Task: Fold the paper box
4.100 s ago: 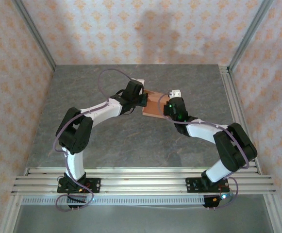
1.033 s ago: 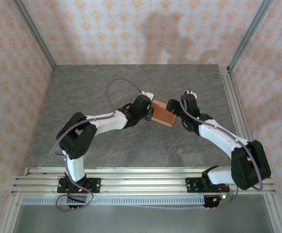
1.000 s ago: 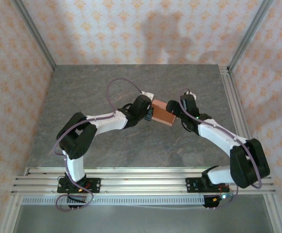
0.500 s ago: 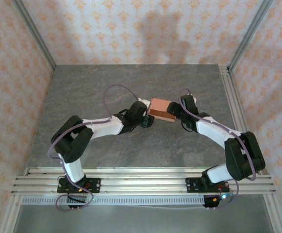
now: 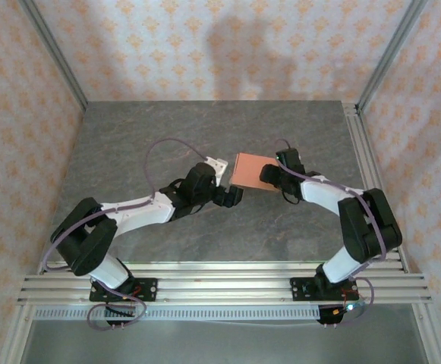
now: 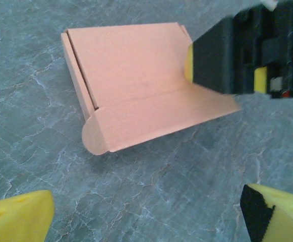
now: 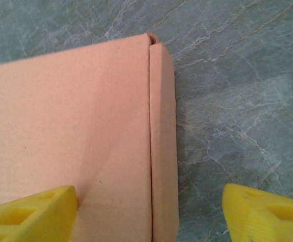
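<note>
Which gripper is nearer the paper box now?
Right. The right gripper straddles the right edge of the paper box, one finger over the card; the left gripper hangs open short of its near-left corner, clear of it.

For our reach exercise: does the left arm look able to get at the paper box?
Probably yes: the left gripper is open and the paper box lies just ahead, nothing between. The right gripper rests at its far side.
</note>
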You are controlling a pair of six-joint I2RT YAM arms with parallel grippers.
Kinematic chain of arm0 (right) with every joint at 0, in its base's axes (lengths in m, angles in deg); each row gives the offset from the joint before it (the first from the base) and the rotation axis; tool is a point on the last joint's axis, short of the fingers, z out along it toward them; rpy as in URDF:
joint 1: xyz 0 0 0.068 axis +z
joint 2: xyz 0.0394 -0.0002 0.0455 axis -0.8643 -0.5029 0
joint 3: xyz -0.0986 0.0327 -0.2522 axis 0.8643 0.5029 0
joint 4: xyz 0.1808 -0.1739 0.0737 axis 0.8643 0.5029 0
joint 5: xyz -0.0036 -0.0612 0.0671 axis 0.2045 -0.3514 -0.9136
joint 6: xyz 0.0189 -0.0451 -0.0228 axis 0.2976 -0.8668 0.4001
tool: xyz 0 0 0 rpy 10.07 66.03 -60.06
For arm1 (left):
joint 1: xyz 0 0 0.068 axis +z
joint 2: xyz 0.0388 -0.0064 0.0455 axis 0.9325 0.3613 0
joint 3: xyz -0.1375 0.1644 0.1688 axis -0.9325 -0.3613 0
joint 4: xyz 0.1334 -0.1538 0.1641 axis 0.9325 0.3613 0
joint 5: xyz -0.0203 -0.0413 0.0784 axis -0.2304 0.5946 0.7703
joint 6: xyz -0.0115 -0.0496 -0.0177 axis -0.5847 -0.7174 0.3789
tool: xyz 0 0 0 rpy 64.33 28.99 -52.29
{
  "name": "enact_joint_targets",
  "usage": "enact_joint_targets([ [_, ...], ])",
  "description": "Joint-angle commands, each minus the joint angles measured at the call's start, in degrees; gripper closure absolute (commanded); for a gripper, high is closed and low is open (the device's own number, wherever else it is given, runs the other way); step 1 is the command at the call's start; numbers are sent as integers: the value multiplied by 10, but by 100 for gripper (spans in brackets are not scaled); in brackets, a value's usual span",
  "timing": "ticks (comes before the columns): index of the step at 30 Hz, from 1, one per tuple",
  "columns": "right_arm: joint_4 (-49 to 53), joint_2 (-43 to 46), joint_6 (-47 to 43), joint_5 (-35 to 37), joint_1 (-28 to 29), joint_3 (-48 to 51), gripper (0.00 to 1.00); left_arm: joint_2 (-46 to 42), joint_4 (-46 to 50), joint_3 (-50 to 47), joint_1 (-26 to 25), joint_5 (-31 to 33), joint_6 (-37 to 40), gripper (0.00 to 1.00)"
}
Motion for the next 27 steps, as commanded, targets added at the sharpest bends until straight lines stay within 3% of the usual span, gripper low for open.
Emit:
enact_joint_targets([
  [1, 23, -14, -49, -4, -3, -22, 32, -33, -43, -16, 28, -19, -55, 2],
  [5, 37, -30, -74, -19, -5, -38, 40, -25, -4, 15, 76, -20, -113, 0],
  [12, 40, -40, -136, -103, -5, -53, 43, 68, 118, 133, 130, -26, -169, 1],
  [22, 98, -95, -239, -229, -5, -127, 45, 178, 231, 243, 143, -56, -176, 32],
  [27, 109, -92, -247, -240, -5, -153, 42, 210, 238, 256, 144, -84, -181, 44],
])
